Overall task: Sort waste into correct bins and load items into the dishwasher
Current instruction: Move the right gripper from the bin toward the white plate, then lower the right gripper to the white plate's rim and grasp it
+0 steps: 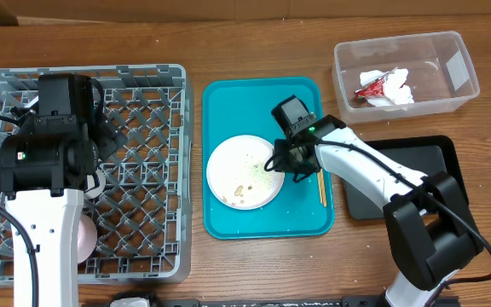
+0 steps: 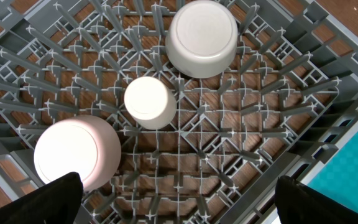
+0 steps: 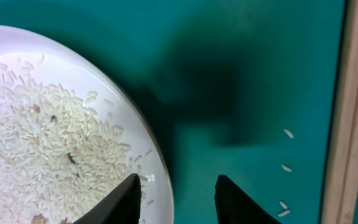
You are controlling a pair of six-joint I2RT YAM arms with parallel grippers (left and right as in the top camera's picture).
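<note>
**Rim pinch on a rice-laden plate: spill is the main hazard**

The grey dish rack [image 1: 156, 183] sits just left of the teal tray [image 1: 228, 223]. It holds upturned white pieces, among them a bowl [image 2: 202, 37] and a small cup [image 2: 149, 102]. The left gripper [image 2: 179, 180] hangs over the rack, spread wide and empty. The black tray [image 1: 416, 158] lies just right of the teal tray. The clear tub [image 1: 463, 72], off its far right corner, holds the napkin [image 1: 396, 85] and red wrapper [image 1: 369, 88].

The plate [image 1: 244, 170] lies flat on the teal tray, left of its centre, with rice grains [image 3: 42, 137] heaped on it. The right gripper [image 3: 178, 186] straddles the plate's right rim, one finger over the porcelain and one over the tray. Teal shows between the outer finger and the rim, so it is not clamped.

From here, a thin rim hold on a flat plate may slip as it lifts. Any tilt would shed rice onto the teal tray, where a few loose grains [image 3: 286, 168] already lie. The chopsticks [image 1: 321, 186], along the teal tray's right edge, lie near the wrist and could be nudged. Racking the plate before emptying it would drop rice through the lattice.
</note>
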